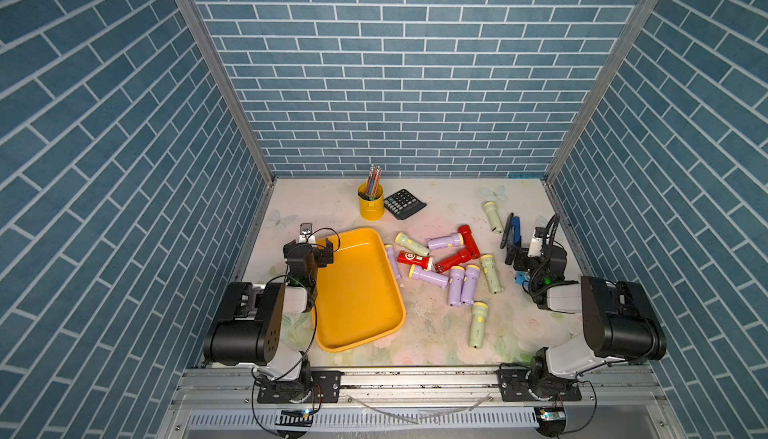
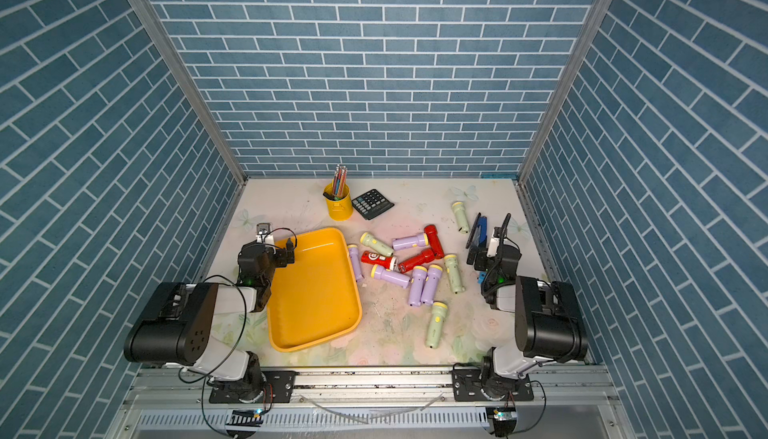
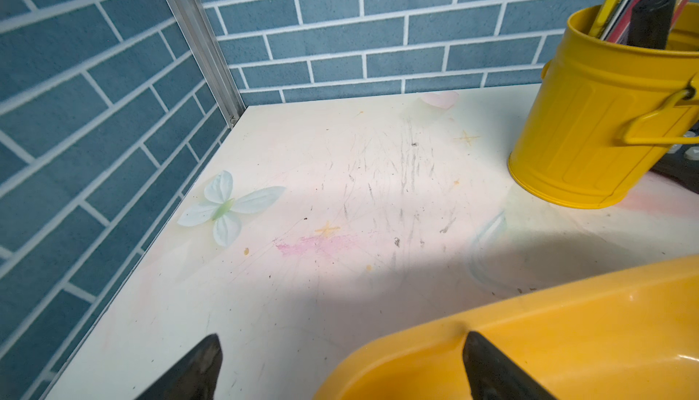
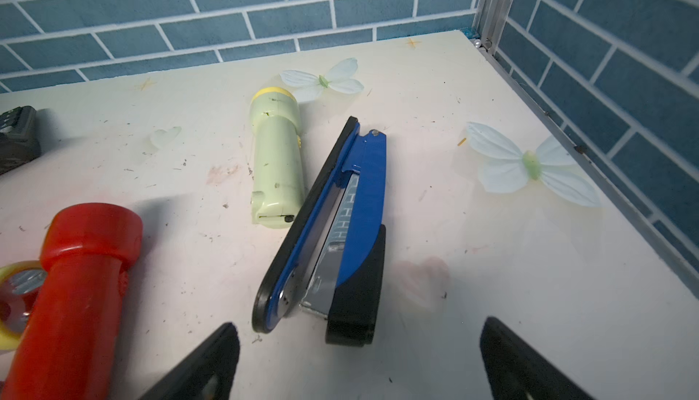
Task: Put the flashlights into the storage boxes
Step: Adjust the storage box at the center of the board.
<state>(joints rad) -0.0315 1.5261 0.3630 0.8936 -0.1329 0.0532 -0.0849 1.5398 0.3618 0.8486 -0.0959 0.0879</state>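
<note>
The orange-yellow storage box [image 1: 357, 300] lies empty at the left of the table, seen in both top views. To its right is a loose heap of flashlights [image 1: 440, 262] in lilac, pale green and red, all on the table. A lone pale green flashlight [image 1: 493, 216] lies at the back right and another pale green one [image 1: 478, 324] nearer the front. My left gripper [image 1: 311, 250] hangs open over the box's far left corner [image 3: 567, 322], holding nothing. Also open and empty, my right gripper [image 4: 357, 324] hovers just in front of the stapler [image 4: 351, 209], with a red flashlight [image 4: 75, 284] to one side.
A yellow pencil cup [image 1: 370, 204] and a black calculator [image 1: 404, 203] stand at the back. The blue-black stapler [image 1: 513, 231] lies by the right gripper, beside a pale green flashlight [image 4: 276, 159]. Blue brick walls enclose the table on three sides.
</note>
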